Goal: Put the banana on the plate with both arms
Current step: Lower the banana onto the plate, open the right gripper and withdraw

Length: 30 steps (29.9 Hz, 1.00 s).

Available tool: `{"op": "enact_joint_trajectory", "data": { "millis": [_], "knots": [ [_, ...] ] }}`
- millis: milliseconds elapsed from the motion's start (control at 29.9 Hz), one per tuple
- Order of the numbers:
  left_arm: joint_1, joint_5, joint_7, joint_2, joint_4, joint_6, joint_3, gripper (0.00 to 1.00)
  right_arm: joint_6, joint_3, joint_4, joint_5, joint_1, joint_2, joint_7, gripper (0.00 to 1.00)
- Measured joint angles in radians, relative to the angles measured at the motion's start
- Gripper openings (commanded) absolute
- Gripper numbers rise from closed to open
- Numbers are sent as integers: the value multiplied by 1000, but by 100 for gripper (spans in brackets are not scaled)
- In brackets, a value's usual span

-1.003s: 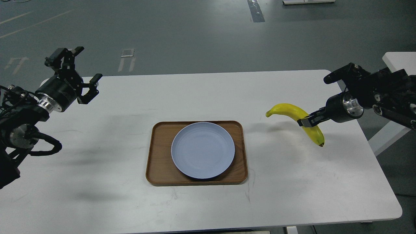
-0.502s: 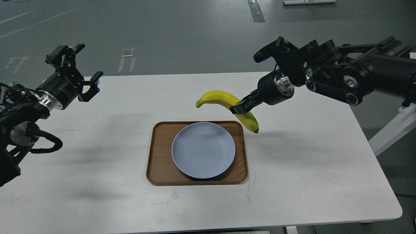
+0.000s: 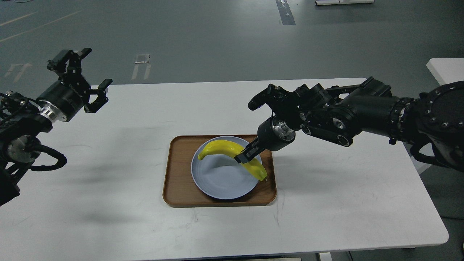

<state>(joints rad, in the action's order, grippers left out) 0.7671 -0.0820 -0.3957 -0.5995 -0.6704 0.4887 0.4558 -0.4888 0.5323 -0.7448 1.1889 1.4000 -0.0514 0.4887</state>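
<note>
The yellow banana [image 3: 221, 148] hangs over the back and right part of the pale blue-grey plate [image 3: 217, 177]. Its stem end points left and its dark tip reaches the plate's right rim. My right gripper [image 3: 245, 156] is shut on the banana's middle, coming in from the right. I cannot tell whether the banana touches the plate. My left gripper [image 3: 84, 80] is open and empty, raised over the table's far left, well away from the plate.
The plate sits in a brown wooden tray [image 3: 174, 188] at the middle of the white table [image 3: 344, 203]. A second white table corner [image 3: 444, 69] shows at the far right. Grey floor lies beyond the table's back edge.
My right arm carried the banana from the table's right side leftward and down to over the plate. My left arm barely shifted.
</note>
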Motion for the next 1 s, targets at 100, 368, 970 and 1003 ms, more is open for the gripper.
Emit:
{"op": "enact_joint_trajectory", "data": {
  "millis": [100,368,970,1003],
  "knots": [
    [0,0,0,0,0,0,1,98,0,-1,13,-1,-1,7,0,23],
    [0,-1,0,2,0,0,1,98,0,-7,39,-43,-2,32,0,32],
    [1,1,0,4,0,0,5,98,0,-8,57,-72,-3,39,0,97],
    [1,1,0,4,0,0,5,98,0,-14,57,-83,2,28,0,97]
  ]
}}
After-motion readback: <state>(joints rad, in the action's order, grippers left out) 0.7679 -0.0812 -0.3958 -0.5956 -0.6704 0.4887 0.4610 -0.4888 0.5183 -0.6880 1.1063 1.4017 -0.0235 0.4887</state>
